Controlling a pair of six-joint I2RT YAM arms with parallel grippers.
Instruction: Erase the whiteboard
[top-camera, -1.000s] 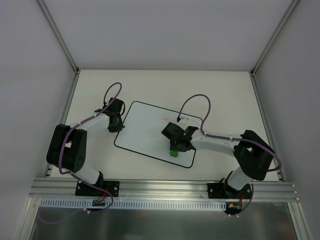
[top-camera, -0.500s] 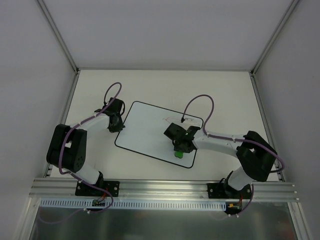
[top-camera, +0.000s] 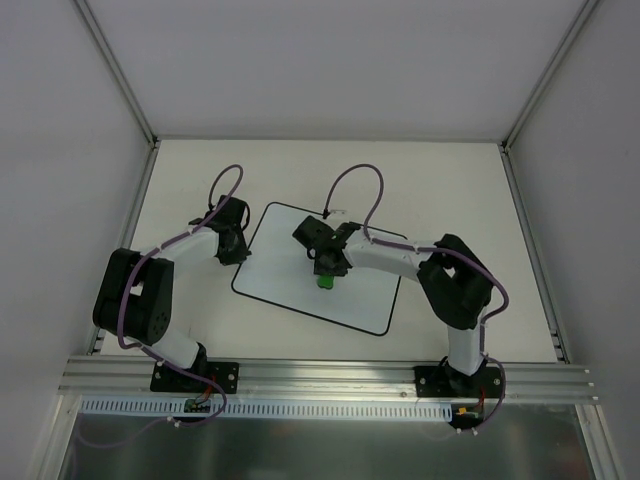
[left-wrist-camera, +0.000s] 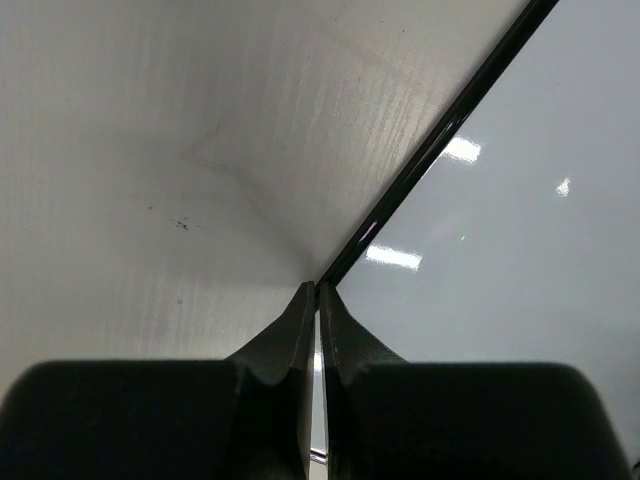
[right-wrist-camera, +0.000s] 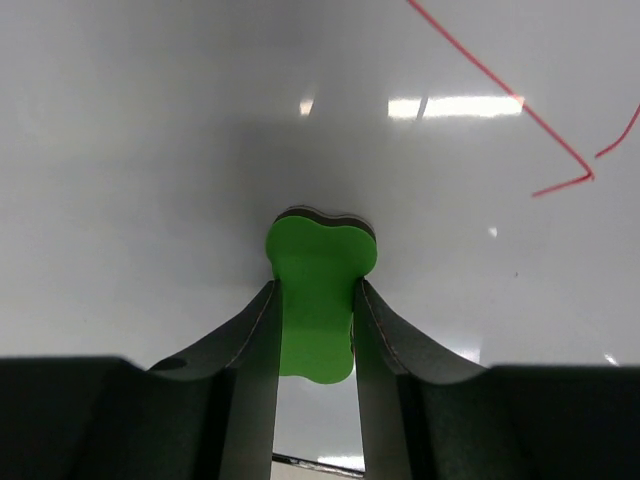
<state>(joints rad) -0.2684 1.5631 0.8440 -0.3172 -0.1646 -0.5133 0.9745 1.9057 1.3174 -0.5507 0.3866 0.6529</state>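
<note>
So our whiteboard (top-camera: 285, 262) lies flat on the bench (top-camera: 460, 190), roughly mid-bench and a bit skewed. Our right hand (right-wrist-camera: 315, 288) is grasping the green eraser (right-wrist-camera: 318, 255), pressed onto the board's middle. Our left hand (left-wrist-camera: 317, 295) is clenched on nothing, with its tips right at the board's black left border, and we reckon it's pinning the board. Red strokes (right-wrist-camera: 500, 85) sit off to one side of the eraser. What worries us is that the pin is on a thin edge, so a hard swipe could skid the board. The eraser could also twist between the fingers and miss those lines.
</note>
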